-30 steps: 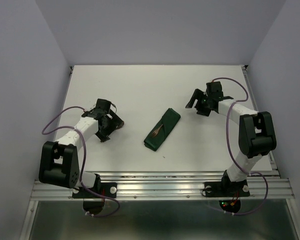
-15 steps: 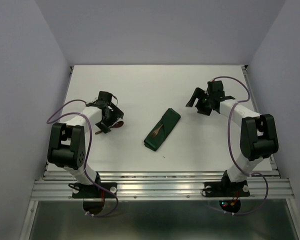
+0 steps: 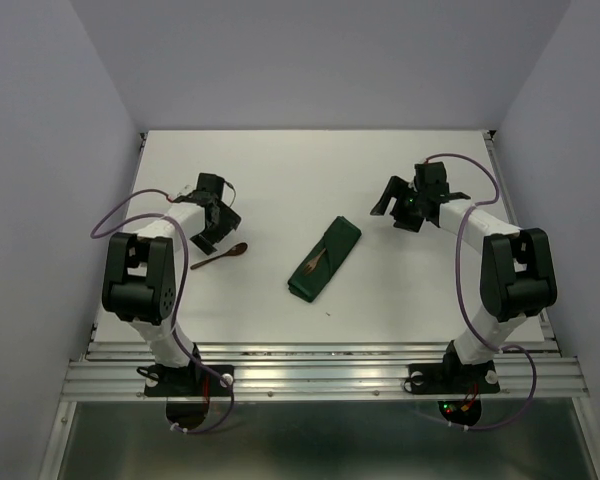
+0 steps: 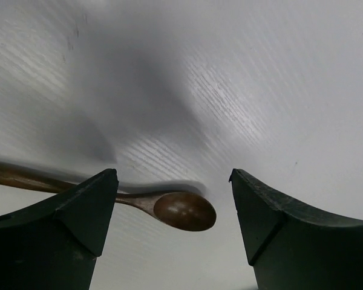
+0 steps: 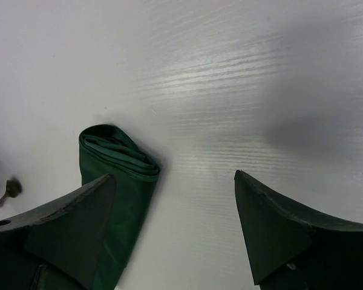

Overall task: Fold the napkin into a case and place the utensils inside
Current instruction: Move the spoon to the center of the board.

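Note:
The dark green napkin (image 3: 326, 258) lies folded into a long narrow strip at mid-table, and its rolled end (image 5: 117, 158) shows in the right wrist view. The brown wooden fork (image 3: 316, 263) rests on the strip. The reddish-brown spoon (image 3: 220, 256) lies loose on the white table, left of the napkin. Its bowl (image 4: 184, 211) sits below and between the fingers of my left gripper (image 4: 172, 174), which is open and touches nothing. My left gripper (image 3: 211, 231) hovers just behind the spoon. My right gripper (image 3: 392, 209) is open and empty, up and right of the napkin, with bare table between its fingers (image 5: 174, 176).
The white table (image 3: 280, 180) is enclosed by pale walls behind and on both sides. An aluminium rail (image 3: 320, 375) carrying both arm bases runs along the near edge. Purple cables loop beside each arm.
My left gripper has drawn back off the spoon, which now lies uncovered on the table. The left arm has shifted slightly away from the left wall. The right arm barely moved.

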### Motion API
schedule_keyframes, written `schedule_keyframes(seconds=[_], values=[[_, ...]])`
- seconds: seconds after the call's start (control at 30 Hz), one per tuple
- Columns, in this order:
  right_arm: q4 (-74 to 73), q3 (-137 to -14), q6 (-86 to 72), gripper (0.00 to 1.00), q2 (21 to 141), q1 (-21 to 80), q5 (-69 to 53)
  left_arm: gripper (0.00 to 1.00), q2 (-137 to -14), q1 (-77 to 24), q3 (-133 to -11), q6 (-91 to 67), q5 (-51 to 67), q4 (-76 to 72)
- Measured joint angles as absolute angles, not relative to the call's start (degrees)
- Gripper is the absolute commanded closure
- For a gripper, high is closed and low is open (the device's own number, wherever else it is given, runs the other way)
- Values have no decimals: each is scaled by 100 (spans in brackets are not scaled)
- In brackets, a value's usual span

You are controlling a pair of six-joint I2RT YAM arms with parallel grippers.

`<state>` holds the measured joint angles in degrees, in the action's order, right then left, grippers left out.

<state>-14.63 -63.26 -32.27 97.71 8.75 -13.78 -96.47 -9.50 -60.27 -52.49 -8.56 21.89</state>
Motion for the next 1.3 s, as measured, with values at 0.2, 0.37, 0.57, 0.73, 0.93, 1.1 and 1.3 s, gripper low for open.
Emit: schedule_keyframes(seconds=[0.2,0.37,0.57,0.73,0.93,1.1,1.3], values=[[-1461,-6287,-3227,15,9771,875,-1420,20,-10145,-926,-6523,-5288,-1146,2204],[-1487,-6278,-3221,15,9771,875,-1446,19,-10180,-926,-6556,-5284,-1304,2244],[-1494,-6278,-3218,15,9780,875,-1535,7,-9288,-965,-6184,-5304,-1527,2475],[-1483,-6278,-3227,15,9854,875,-1651,4,-8291,-998,-5666,-5415,-1500,2602],[-1455,-6278,-3238,15,10027,875,-1798,5,-8075,-1039,-4910,-5774,-1225,2604],[-1452,-6278,-3236,15,10055,875,-1828,5,-8364,-1050,-4801,-5983,-1066,2506],[-1455,-6278,-3236,15,10055,875,-1846,9,-9126,-1050,-5240,-6018,-1109,2410]])
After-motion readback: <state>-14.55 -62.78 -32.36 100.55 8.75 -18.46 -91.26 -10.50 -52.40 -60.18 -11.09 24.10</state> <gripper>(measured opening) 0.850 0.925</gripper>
